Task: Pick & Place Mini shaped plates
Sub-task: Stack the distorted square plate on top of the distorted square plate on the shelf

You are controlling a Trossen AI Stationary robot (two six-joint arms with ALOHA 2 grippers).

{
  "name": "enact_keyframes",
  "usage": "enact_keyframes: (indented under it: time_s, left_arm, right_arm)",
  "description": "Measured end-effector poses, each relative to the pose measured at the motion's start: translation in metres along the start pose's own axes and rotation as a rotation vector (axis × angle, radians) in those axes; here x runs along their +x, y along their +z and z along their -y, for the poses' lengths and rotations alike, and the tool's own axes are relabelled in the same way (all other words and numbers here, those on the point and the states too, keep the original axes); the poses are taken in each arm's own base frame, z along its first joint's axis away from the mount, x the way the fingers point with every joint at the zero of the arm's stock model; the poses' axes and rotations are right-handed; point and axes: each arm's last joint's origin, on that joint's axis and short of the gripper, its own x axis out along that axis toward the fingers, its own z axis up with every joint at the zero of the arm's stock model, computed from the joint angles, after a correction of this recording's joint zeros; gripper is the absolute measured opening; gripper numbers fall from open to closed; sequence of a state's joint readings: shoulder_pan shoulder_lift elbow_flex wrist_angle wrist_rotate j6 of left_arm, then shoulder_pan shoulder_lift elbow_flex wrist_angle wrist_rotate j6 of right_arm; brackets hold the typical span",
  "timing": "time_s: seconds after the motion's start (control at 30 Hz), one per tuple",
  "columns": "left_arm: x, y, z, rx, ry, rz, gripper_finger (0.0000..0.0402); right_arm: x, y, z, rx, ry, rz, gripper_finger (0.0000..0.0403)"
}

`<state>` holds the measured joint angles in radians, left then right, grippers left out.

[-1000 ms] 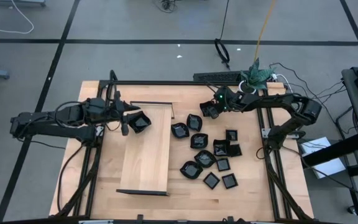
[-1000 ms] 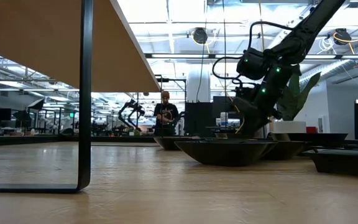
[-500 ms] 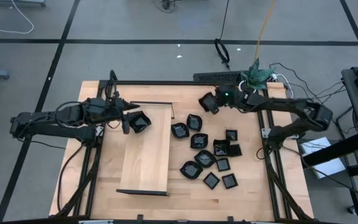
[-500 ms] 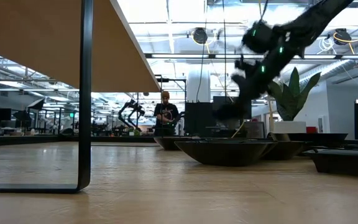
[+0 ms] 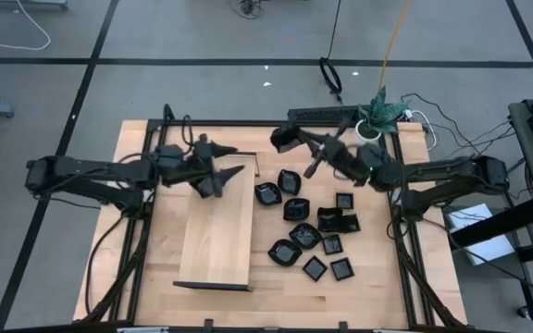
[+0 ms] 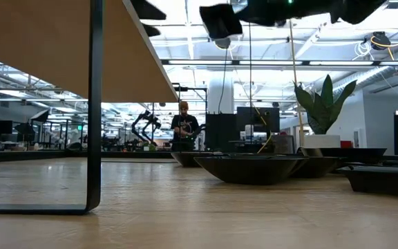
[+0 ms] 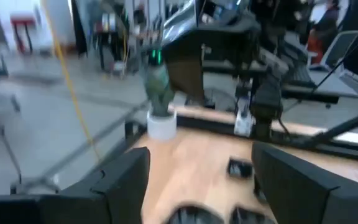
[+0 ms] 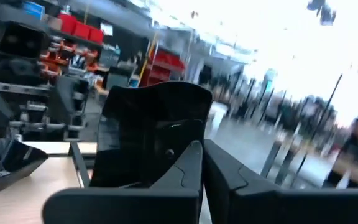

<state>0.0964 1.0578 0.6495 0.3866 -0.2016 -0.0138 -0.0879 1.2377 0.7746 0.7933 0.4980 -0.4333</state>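
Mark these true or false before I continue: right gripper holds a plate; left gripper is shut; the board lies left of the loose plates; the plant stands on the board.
1. The right gripper is shut on a glossy black mini plate, held up off the table. True.
2. The left gripper is shut. False: its fingers stand apart with nothing between them.
3. The long pale wooden board lies left of the loose black plates in the high view. True.
4. The green potted plant stands on the board. False: it stands at the table's far edge, behind the right arm.
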Motion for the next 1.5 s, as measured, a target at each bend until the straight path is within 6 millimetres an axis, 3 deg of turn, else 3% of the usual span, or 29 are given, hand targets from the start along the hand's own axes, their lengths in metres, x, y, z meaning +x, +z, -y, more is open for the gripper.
enact_keyframes:
  time_s: [0.17,0.43,1.2,1.5]
  left_arm:
    - [0.02,0.002,0.01,0.161,-0.005,0.131,0.0277]
    - [0.035,0.011,0.015,0.2,0.003,0.201,0.0252]
    - [0.039,0.017,0.0,0.135,0.054,0.244,0.0194]
    - [0.053,0.006,0.004,0.118,0.007,0.268,0.0167]
  right_arm:
    - [0.002,0.002,-0.027,-0.165,-0.044,0.145,0.0]
    - [0.007,-0.013,-0.049,-0.246,-0.115,0.263,0.0]
    - [0.007,-0.013,-0.052,-0.158,-0.042,0.312,0.0]
    - [0.007,-0.013,-0.052,-0.147,-0.032,0.317,0.0]
